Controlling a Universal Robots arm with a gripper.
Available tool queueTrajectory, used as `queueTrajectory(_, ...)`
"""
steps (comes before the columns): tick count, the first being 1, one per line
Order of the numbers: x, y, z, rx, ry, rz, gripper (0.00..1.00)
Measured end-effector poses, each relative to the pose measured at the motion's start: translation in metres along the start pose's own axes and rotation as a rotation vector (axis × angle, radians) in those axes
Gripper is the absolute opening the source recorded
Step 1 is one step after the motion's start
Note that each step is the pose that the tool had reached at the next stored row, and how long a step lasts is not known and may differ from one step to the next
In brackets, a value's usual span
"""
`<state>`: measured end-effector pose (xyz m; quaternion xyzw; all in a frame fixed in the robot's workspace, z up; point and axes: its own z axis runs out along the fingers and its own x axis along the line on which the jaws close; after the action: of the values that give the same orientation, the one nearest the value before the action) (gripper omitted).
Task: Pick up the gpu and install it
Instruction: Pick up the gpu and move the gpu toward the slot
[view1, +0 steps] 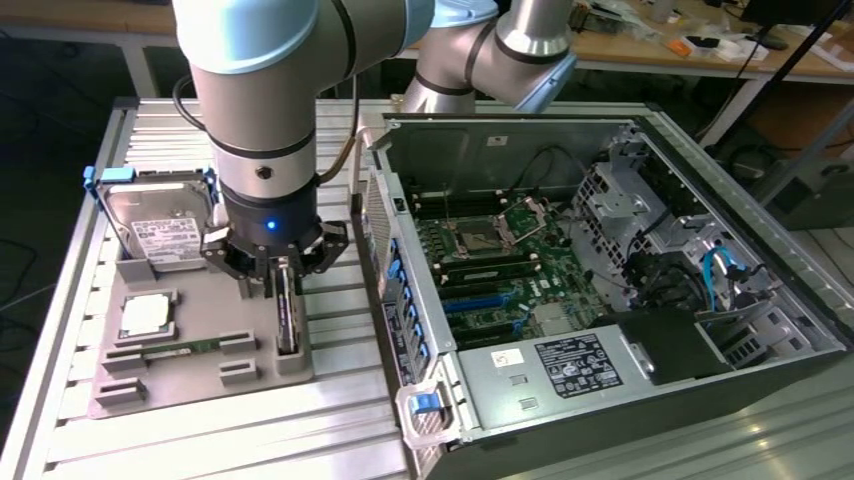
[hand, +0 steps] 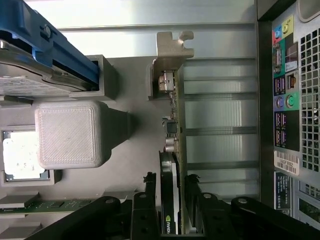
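Two dark fingers (hand: 145, 200) of the pincer (hand: 170, 182) straddle the gpu (hand: 172, 127), one on each side of the card, with the jaws drawn in narrow. A thin dark gap shows on the fan side, so the card is bracketed rather than plainly clamped. The gpu stands on its long edge in a slot of the grey tray (hand: 135, 100), its black cooler between the fingers and its silver end bracket (hand: 170, 47) at the far end from the pincer. In the exterior view the pincer (view1: 284, 275) hangs straight down from the arm over the card (view1: 286, 320), which sits along the edge of the tray (view1: 200, 375) nearest the computer case (view1: 601, 280). Further out on the tray lie a narrow green memory stick (view1: 180, 349), a square silver processor (view1: 144, 315) and, propped upright toward the back, a hard drive (view1: 160, 225) with a white label and blue carrier. The tray rests on a slatted metal tabletop (view1: 80, 440). The case lies on its side to the exterior view's right, open, with its green motherboard exposed; its rear port panel (hand: 290, 100) shows in the wrist view.
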<state>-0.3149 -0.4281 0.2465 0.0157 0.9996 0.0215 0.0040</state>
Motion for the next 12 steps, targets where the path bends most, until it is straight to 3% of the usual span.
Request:
queueTrajectory(7,0.0,0.0,0.0,0.0,0.0,0.0,0.35)
queueTrajectory(8,0.0,0.0,0.0,0.0,0.0,0.0,0.28)
queueTrajectory(12,0.0,0.0,0.0,0.0,0.0,0.0,0.27)
